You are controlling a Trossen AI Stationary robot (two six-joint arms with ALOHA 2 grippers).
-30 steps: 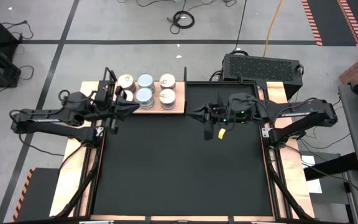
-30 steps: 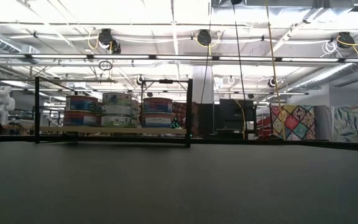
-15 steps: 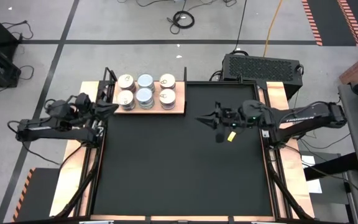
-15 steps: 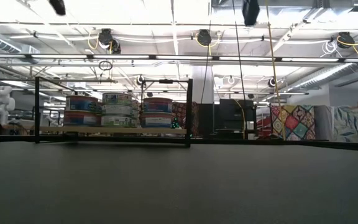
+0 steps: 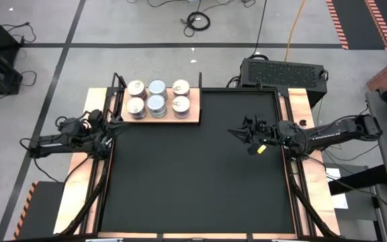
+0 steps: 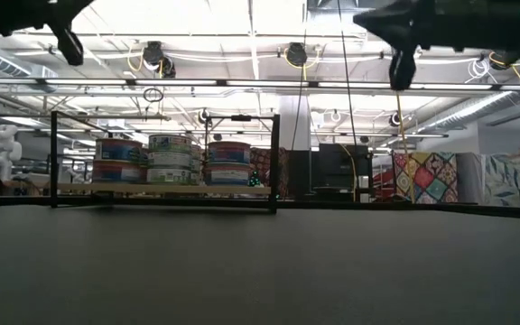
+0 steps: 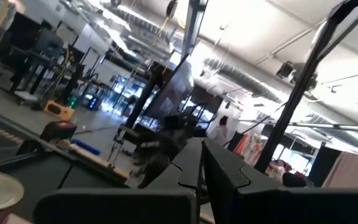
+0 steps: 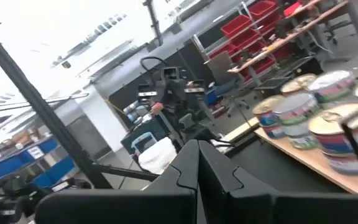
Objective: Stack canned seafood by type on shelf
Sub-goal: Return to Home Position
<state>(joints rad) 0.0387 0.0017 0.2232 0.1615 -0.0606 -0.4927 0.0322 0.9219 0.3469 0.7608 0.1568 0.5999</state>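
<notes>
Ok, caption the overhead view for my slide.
Canned seafood sits three by two on the shelf; left gripper and right gripper hang shut, clear of it.

Cans (image 5: 156, 87): shiny metal lids. Shelf (image 5: 193, 113): pale wood, smooth w/ visible grain. Mat (image 5: 193, 181): black, matt.

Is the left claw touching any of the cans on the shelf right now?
Apart. The low view shows the left claw high above the cans on the shelf, clear air between them.
</notes>
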